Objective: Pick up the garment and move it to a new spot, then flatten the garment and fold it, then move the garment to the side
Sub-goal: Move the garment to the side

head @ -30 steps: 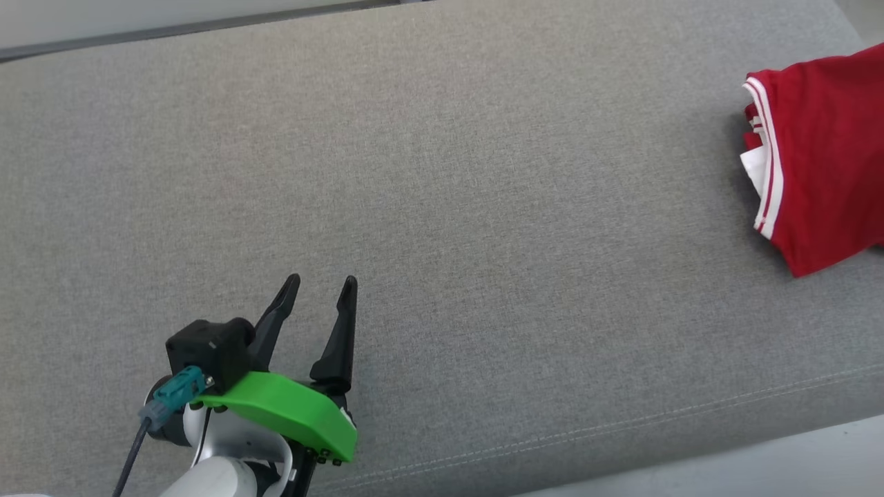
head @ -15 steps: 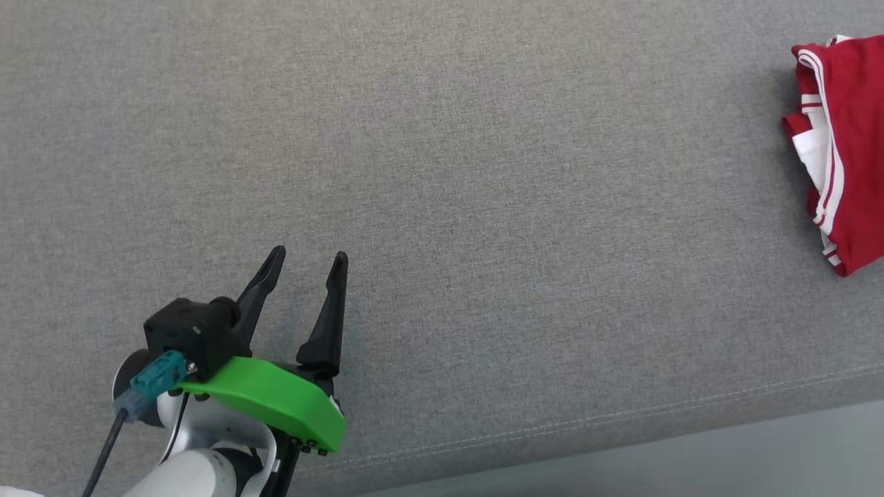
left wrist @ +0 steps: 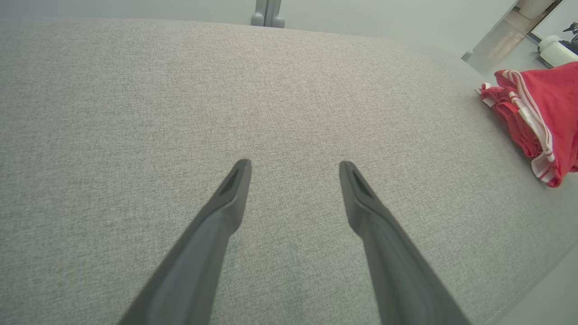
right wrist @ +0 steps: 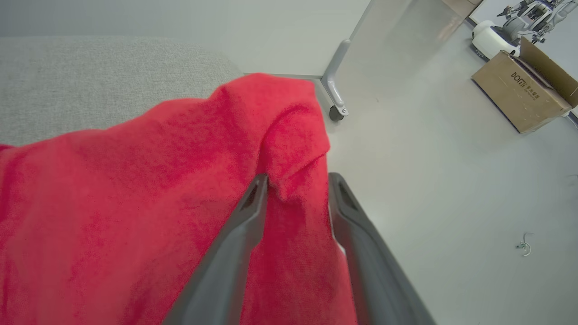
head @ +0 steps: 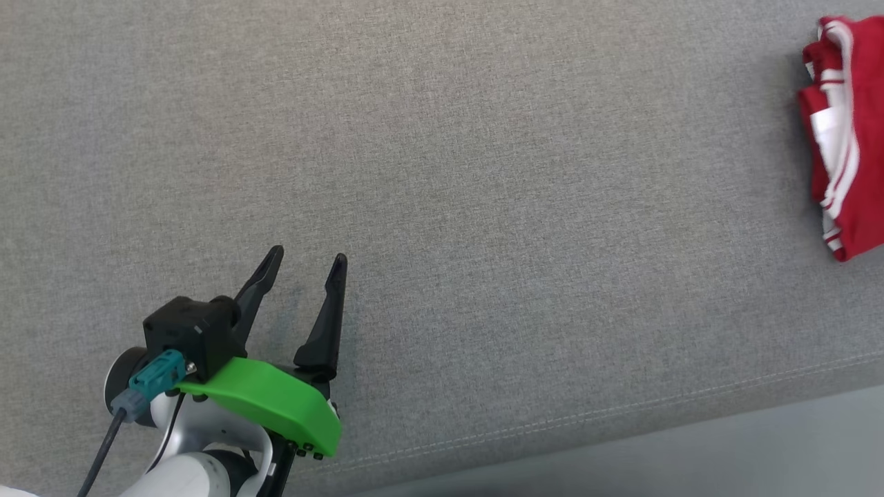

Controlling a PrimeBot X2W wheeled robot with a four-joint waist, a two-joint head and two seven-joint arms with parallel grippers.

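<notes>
Soft, light and limp, the red garment (head: pixel 856 207) lies folded in layers at the right end of the tabletop (head: pixel 483 172); its striped hem (left wrist: pixel 530 115) looks the best hold. The right pincer (right wrist: pixel 298 178) stands half parted around a fold, grip uncertain. The left pincer (head: pixel 308 254) hangs wide open, empty, above the tabletop.

Soft red knit garment (head: pixel 871 172), coarse matt grey upholstery (head: pixel 483 172)

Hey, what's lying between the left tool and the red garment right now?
Nothing. The stretch is bare grey upholstery from the left tool across to the red garment, as the head view and the left wrist view show.
</notes>
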